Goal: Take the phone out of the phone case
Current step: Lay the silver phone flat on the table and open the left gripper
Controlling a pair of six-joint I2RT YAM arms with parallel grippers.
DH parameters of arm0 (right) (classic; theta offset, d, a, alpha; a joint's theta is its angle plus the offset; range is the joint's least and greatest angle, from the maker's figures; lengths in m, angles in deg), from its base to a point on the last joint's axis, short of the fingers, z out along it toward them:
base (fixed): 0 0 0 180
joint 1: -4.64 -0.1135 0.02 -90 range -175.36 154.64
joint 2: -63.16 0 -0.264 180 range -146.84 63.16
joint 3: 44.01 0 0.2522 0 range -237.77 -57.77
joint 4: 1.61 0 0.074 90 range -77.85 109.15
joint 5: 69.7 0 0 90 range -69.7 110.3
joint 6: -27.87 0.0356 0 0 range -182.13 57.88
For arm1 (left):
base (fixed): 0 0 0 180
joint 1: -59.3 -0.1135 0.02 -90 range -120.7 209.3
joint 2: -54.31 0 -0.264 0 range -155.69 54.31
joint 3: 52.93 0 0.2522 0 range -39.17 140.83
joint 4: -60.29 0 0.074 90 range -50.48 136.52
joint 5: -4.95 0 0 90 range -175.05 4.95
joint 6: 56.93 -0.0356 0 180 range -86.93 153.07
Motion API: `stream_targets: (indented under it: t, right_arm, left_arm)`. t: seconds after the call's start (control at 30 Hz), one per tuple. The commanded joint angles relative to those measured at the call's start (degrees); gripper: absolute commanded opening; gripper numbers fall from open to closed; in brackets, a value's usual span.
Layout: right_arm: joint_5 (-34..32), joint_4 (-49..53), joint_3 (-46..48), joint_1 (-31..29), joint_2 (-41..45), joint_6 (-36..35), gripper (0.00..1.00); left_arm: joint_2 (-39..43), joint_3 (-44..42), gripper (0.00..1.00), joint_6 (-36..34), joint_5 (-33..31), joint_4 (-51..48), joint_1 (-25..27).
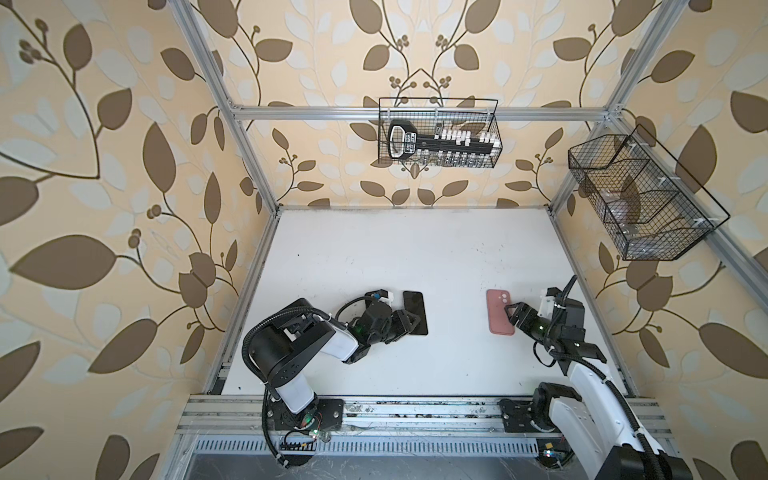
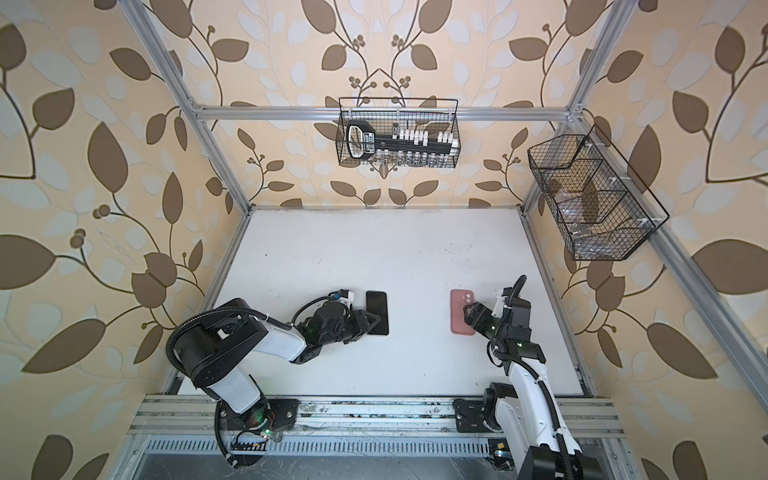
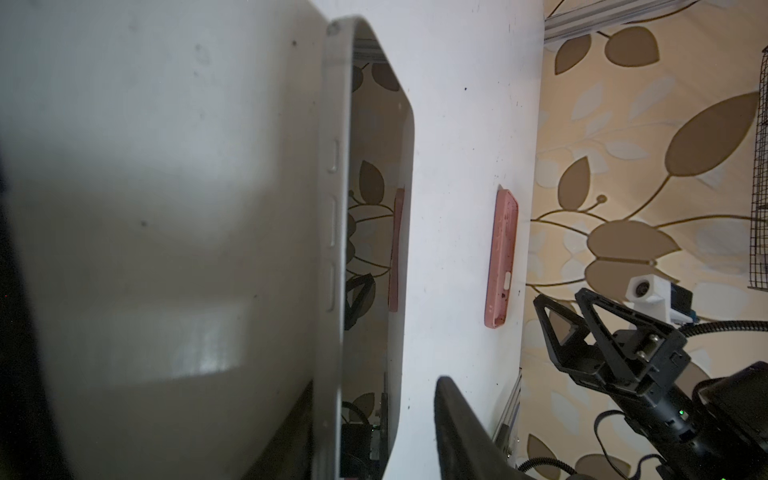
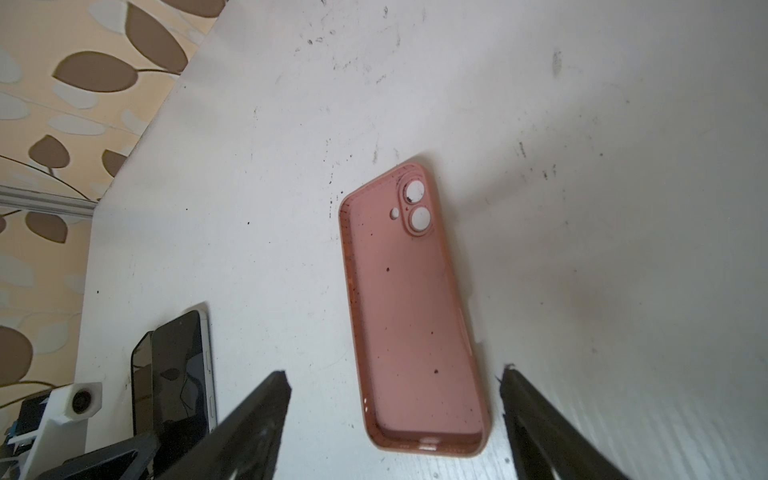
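Note:
The black phone [image 1: 415,307] [image 2: 377,307] lies flat, screen up, on the white table [image 1: 415,249], left of centre and out of its case. The empty pink phone case [image 1: 498,311] [image 2: 461,311] [image 4: 407,299] lies open side up to its right. My left gripper [image 1: 410,323] [image 3: 378,382] straddles the phone's near left edge, with a gap between one finger and the screen [image 3: 378,145]. My right gripper [image 1: 512,313] [image 4: 395,374] stands open over the case's lower right corner and holds nothing.
A wire basket [image 1: 440,133] with a black tool hangs on the back rail. A second wire basket [image 1: 640,199] hangs on the right rail. Aluminium frame posts run along both table sides.

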State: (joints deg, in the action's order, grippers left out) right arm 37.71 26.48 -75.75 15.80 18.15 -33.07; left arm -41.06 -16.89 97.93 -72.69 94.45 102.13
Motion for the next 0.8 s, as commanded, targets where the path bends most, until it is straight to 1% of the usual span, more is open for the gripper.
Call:
stream_targets:
  t: [0.0, 0.17, 0.33, 0.53, 0.77]
  right_arm:
    - [0.87, -0.44, 1.00, 0.36, 0.35, -0.88, 0.81]
    - [0.87, -0.47, 1.01, 0.65, 0.28, -0.93, 0.81]
    - [1.05, -0.54, 1.10, 0.73, 0.09, -1.15, 0.81]
    - [1.18, -0.47, 1.32, 1.14, 0.28, -1.28, 0.81]
    - [1.36, -0.11, 1.41, 1.39, 0.65, -1.30, 0.81]
  left_arm:
    - [-0.02, -0.02, 0.45, 0.09, -1.93, 0.34, 0.47]
    - [0.24, 0.13, 0.52, 0.87, -2.32, -0.37, 0.50]
    - [0.84, 0.04, 0.56, 1.47, -3.26, -2.20, 0.42]
    - [1.96, 0.21, 0.67, 1.66, -3.66, -4.77, 0.46]
    - [5.41, 0.97, 0.71, 0.65, -5.46, -11.49, 0.50]
